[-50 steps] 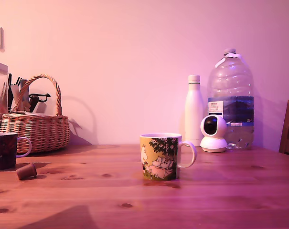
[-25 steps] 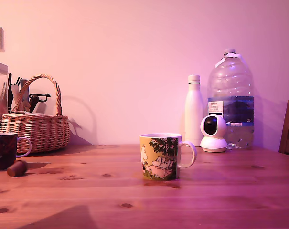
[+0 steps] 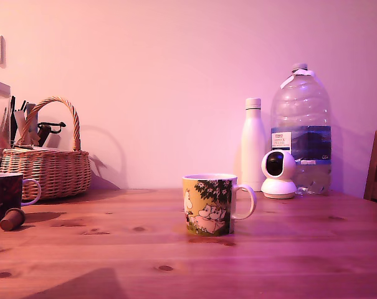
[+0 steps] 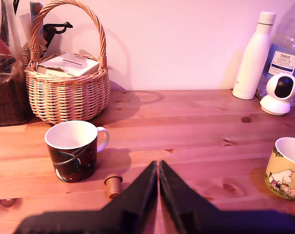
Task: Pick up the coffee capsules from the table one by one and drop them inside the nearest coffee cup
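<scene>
Wrist view: the gripper (image 4: pixel 158 168) is held well above the table (image 4: pixel 196 126) with its two dark fingers (image 4: pixel 137 192) pressed together, tips meeting in a thin seam and holding nothing. A single coffee capsule (image 4: pixel 113 185) lies on its side on the planks, toward the dark mug's side, well below the fingertips and apart from them. Past the capsule, on the same side of the fingers, sits the coffee cup (image 4: pixel 73 150), dark outside and white inside, its pale handle turned toward the fingers; cup and capsule are near each other but not touching. Beyond the cup stands a wicker basket (image 4: pixel 68 92) with a tall looped handle and a packet lying inside. On the other side of the fingers, well apart, a yellow mug (image 4: pixel 286 168) with cartoon figures is cut by the picture's edge; farther off against the wall stand a white bottle (image 4: pixel 253 58), a large water jug (image 4: pixel 288 53) and a small white camera (image 4: pixel 279 93).

Exterior view: the arm is out of sight. The capsule (image 3: pixel 12 218) rests on the table (image 3: pixel 188 261) just in front of the dark cup (image 3: pixel 5 196) at the exterior view's left, with the yellow mug (image 3: pixel 210 204) near the centre.
</scene>
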{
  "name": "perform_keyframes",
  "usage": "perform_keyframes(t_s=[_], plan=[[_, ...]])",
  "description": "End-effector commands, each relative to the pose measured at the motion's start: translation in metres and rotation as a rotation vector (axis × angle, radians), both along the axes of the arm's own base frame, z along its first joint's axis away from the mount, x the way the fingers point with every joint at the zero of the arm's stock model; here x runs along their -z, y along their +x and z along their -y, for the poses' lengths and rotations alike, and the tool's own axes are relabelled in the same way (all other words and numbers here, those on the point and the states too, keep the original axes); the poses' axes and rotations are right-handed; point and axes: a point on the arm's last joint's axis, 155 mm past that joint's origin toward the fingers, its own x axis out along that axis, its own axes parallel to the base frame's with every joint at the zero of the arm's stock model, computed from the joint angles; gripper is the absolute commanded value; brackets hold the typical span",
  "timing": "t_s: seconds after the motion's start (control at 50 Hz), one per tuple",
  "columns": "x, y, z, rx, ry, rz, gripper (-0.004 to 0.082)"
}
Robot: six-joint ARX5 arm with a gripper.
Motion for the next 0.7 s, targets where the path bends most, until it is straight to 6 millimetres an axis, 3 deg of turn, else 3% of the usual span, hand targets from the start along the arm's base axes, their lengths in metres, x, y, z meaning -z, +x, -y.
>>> perform_keyframes(t_s=[0.0, 0.38, 0.68], plan=[[0.007, 0.000, -0.001, -0.001, 0.004, -0.007, -0.0011], [-0.007, 0.002, 0.008, 0.038, -0.046, 0.038, -0.0011], [0.034, 0.020, 0.011, 0.041, -0.057, -0.161, -0.0011]])
